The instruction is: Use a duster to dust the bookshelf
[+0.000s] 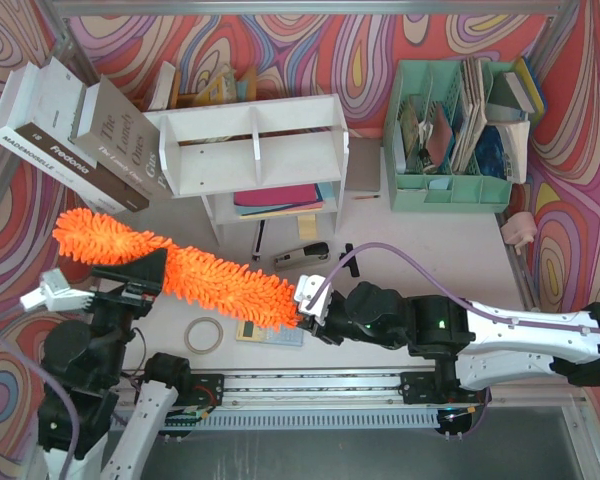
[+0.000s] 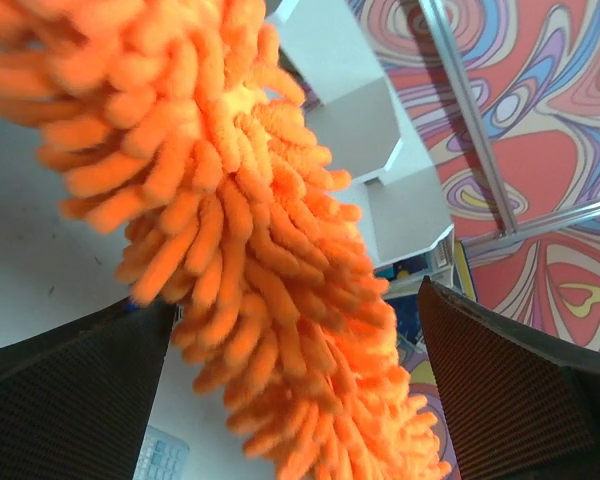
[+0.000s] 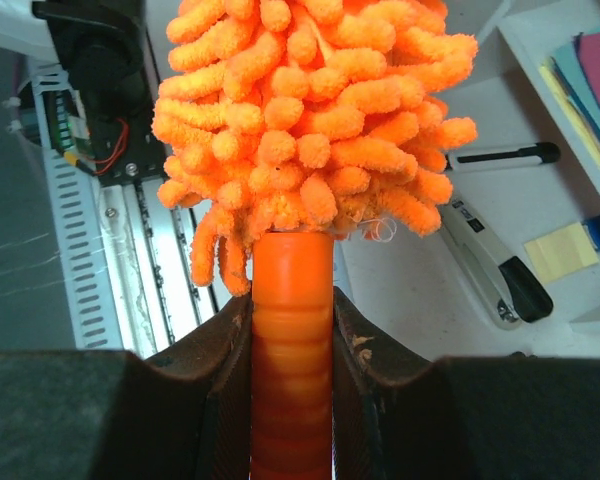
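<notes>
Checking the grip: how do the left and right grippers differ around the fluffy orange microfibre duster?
The right gripper is shut on the orange duster's slim handle; the left gripper is open, fingers either side of the fluffy head. The right sits at one end, the left partway along. Both share one duster.

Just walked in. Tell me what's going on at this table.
The right gripper is shut on the duster by its orange handle. The left gripper, open, straddles the fluffy head further along. The duster stretches diagonally in front of the white bookshelf, apart from it, so no shelf surface is being wiped yet.
</notes>
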Controlling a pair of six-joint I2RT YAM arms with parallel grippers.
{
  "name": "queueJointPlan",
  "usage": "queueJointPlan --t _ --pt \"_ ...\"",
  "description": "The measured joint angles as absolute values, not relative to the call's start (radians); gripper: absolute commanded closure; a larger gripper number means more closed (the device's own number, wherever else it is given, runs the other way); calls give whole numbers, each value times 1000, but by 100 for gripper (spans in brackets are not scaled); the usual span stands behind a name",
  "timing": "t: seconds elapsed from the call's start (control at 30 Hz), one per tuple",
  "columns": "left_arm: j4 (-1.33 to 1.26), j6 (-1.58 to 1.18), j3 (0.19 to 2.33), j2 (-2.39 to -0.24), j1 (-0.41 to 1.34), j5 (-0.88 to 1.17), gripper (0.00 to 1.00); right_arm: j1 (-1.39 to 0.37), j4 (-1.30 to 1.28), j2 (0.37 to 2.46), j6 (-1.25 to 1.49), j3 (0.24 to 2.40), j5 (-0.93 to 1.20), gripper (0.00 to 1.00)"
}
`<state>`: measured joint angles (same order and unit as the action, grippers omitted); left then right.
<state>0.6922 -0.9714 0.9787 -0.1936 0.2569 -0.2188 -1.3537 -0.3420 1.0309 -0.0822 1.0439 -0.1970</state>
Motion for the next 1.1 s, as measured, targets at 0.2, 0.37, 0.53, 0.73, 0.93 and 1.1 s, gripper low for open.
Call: queueJointPlan --t 0.2,0.37,0.53,0.73,0.93,1.1 --pt "620 -1053 853 -221 257 -150 27 -1354 -342 1043 -84 1044 -127 100" --pt "574 -1111 810 -244 256 -113 53 -1348 -337 1046 -84 1034 -112 100" --pt "558 -1161 807 -236 255 -125 77 -1340 -310 1080 -81 1008 -157 96" --pt "585 -1230 755 -175 255 -186 100 -1316 -267 1116 -95 975 -149 68" --pt "691 -1311 732 -127 254 -315 100 -1304 -222 1110 -108 973 -211 51" --pt "706 -1353 651 -116 254 -429 100 -1296 -214 1050 -115 973 -258 31"
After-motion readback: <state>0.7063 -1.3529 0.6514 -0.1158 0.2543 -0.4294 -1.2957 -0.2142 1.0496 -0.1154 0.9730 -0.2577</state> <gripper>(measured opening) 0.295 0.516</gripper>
